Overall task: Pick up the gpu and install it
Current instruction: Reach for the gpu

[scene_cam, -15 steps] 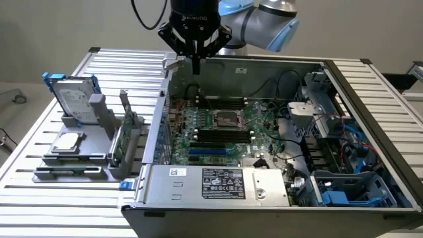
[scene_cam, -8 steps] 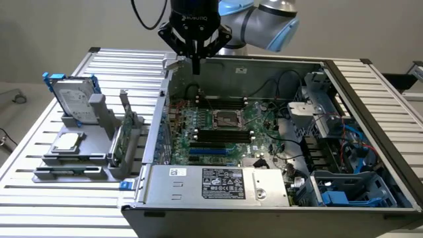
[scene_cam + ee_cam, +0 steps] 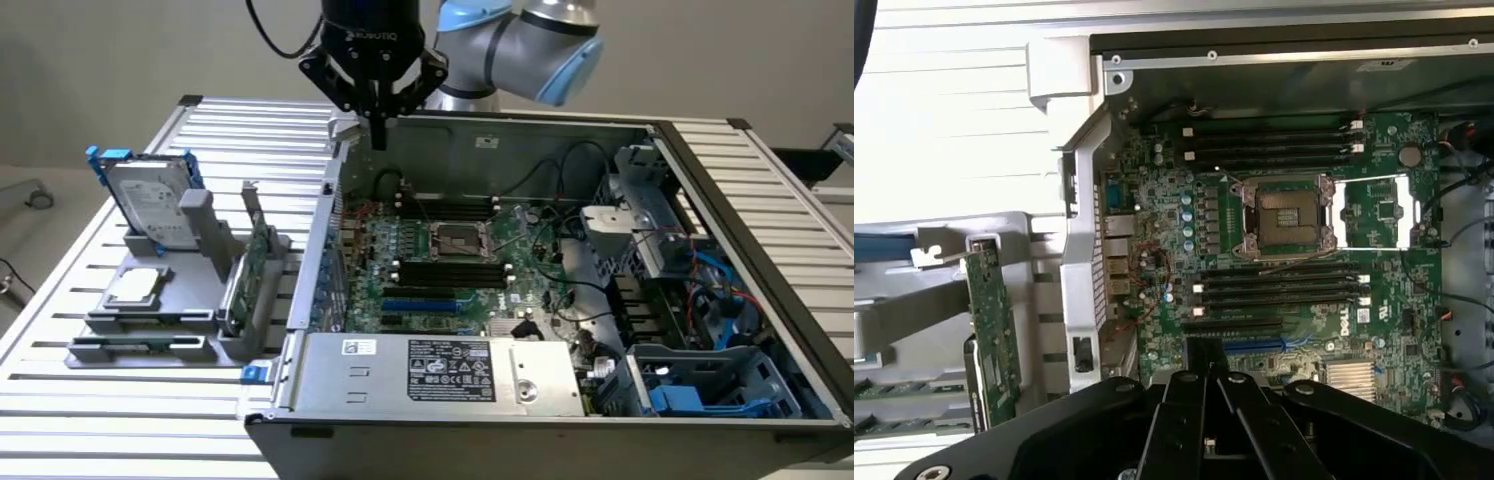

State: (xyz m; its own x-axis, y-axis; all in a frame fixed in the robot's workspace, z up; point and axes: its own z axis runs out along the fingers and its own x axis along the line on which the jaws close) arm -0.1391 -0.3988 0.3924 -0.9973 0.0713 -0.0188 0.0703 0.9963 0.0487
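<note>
Exterior view: the gripper [image 3: 380, 132] hangs over the far corner of the open computer case [image 3: 534, 128], on the exterior view's left side of it. Its black fingers [image 3: 378, 105] are pressed together with no gap and point straight down, with nothing between them and nothing touched. White lettering on the gripper body reads ROBOTIQ. The gpu [image 3: 240, 280] stands on edge in a grey holder [image 3: 256, 335] on the slatted table [image 3: 120, 400], just outside the case wall and well apart from the gripper. The power supply [image 3: 441, 372] at the near edge of the case carries a black label and a small white one, their print too small to read

Wrist view: the gripper [image 3: 1204, 362] has its fingers [image 3: 1184, 400] closed tip to tip and empty, above the motherboard [image 3: 1284, 260] near its long dark slots. The gpu [image 3: 989, 340] shows its green board face, upright in the grey holder [image 3: 914, 300] beside the case's rear panel [image 3: 1082, 250]. The white print on the motherboard cannot be read for certain
</note>
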